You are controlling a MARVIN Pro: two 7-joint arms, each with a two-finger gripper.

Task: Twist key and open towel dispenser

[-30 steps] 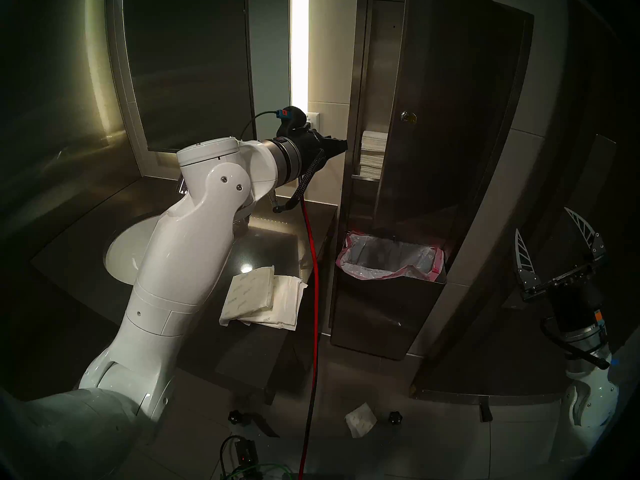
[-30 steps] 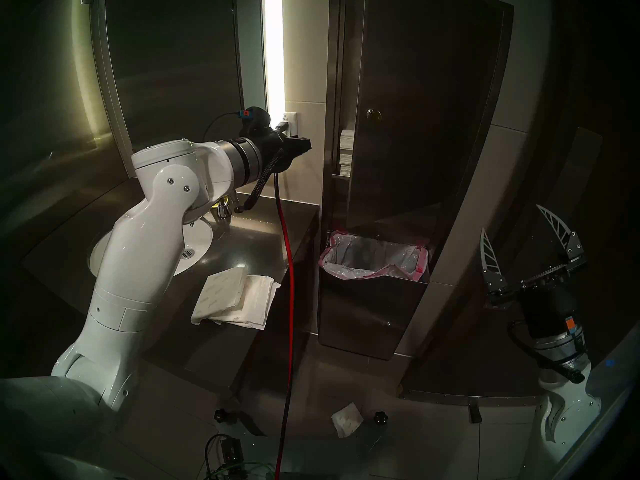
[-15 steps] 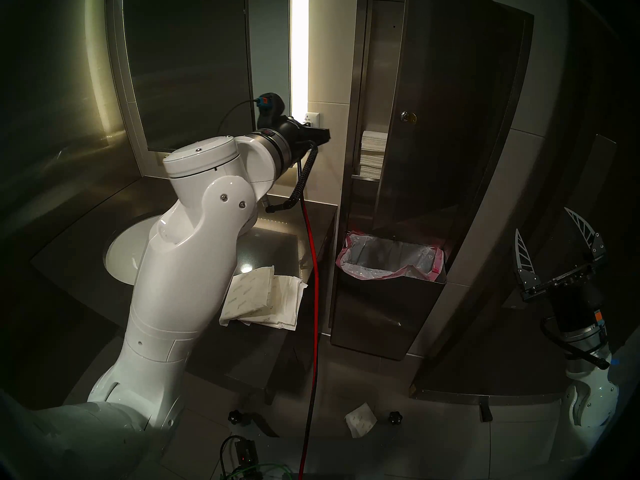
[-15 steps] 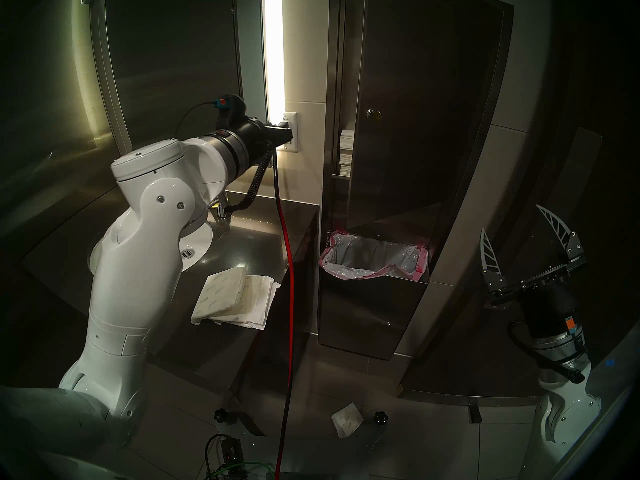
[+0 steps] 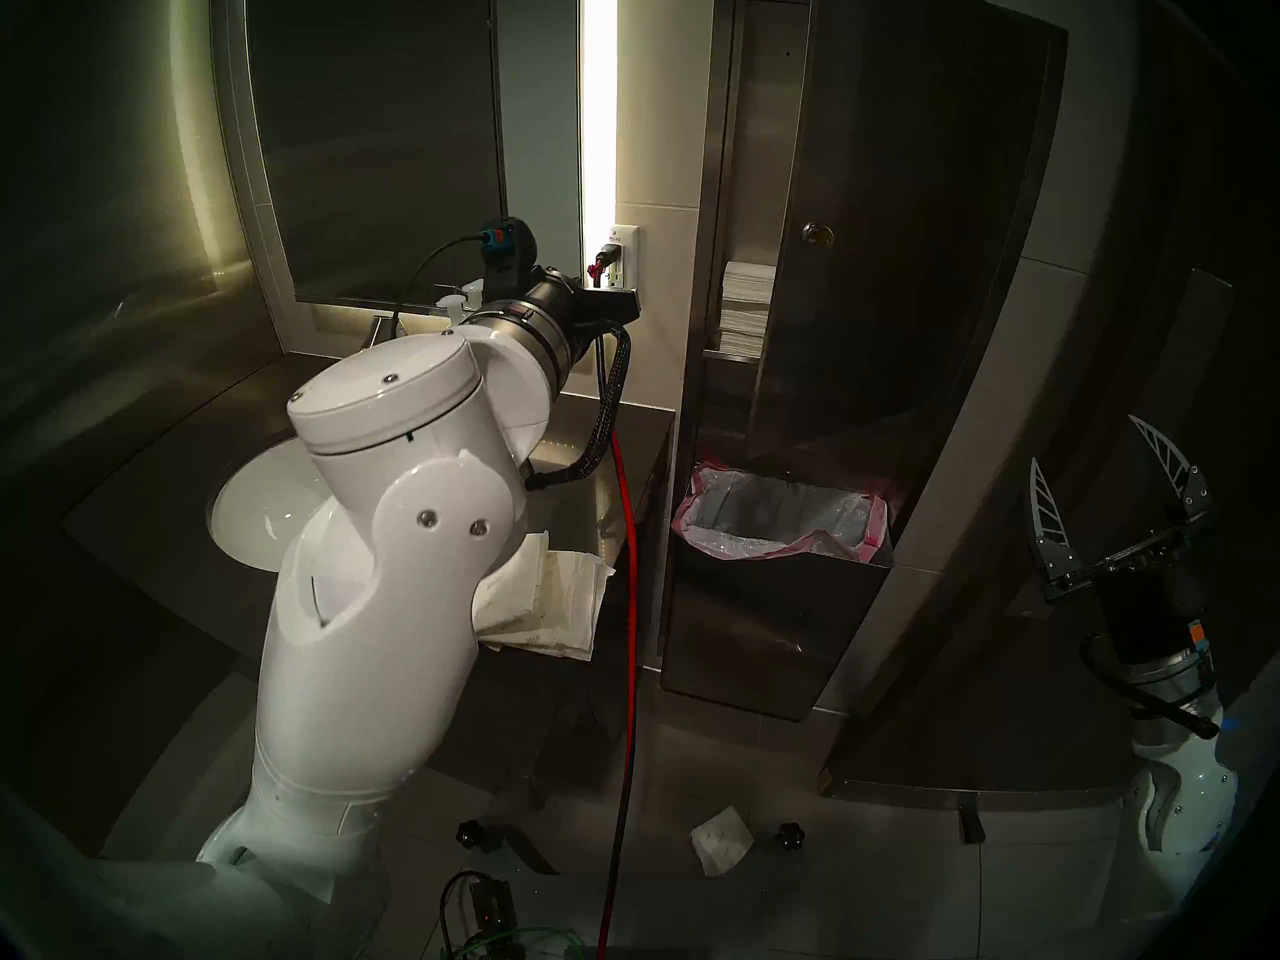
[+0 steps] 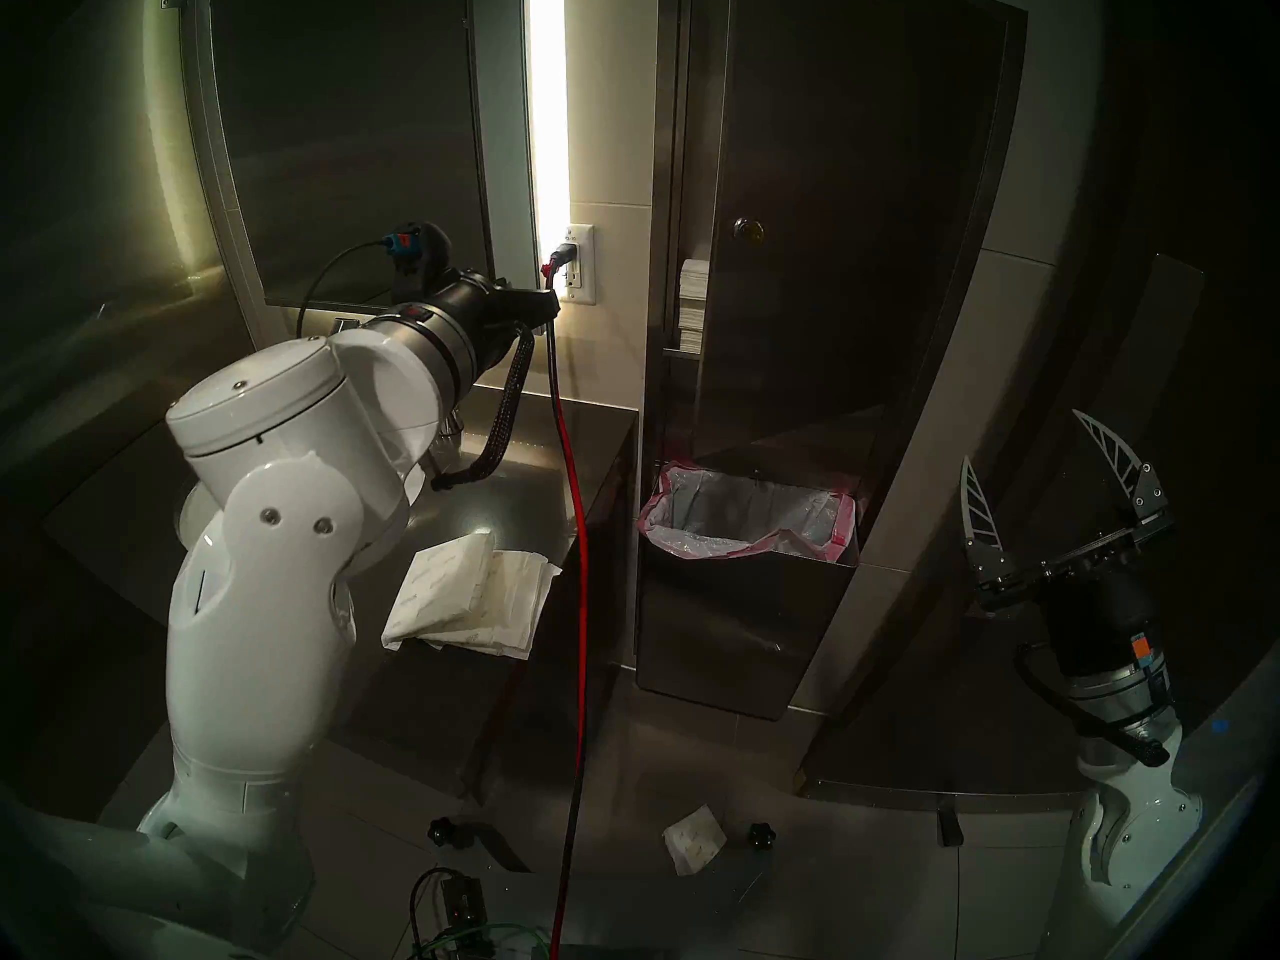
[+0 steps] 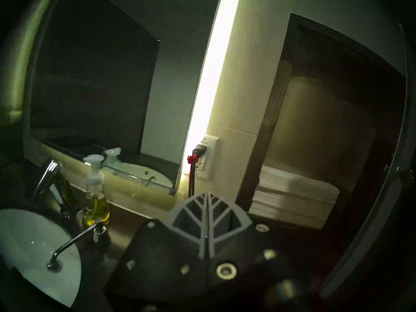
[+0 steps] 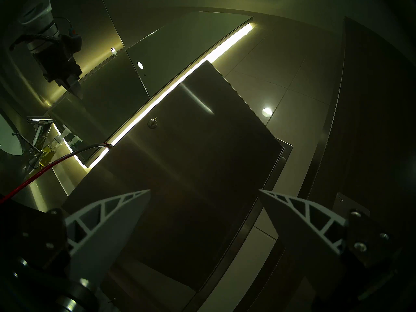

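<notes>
The towel dispenser [image 5: 734, 176] is a tall steel wall cabinet, and its door [image 5: 914, 259] stands swung open. The small round key [image 5: 817, 233] sits on the door near its free edge and also shows in the right wrist view as the key [image 8: 152, 124]. A stack of white towels [image 5: 747, 307] shows inside. My left gripper [image 5: 634, 300] hangs left of the cabinet by the wall outlet, shut on nothing, its fingers [image 7: 203, 214] pressed together. My right gripper [image 5: 1084, 442] is open, low on the right, facing the door's outer face.
The bin with the pink-edged bag [image 5: 876, 522] sits below the door. A red cable [image 5: 627, 591] hangs from the outlet [image 5: 621, 255]. On the counter [image 5: 173, 467] are a sink [image 5: 242, 508], a soap bottle [image 7: 95, 205] and towel packs [image 5: 561, 591]. Two black knobs [image 5: 471, 834] and a loose towel [image 5: 720, 848] lie on the floor.
My left arm has drawn back to the left, away from the dispenser, with its elbow swinging toward the camera. Its gripper stays shut. The right arm and the door have not moved.
</notes>
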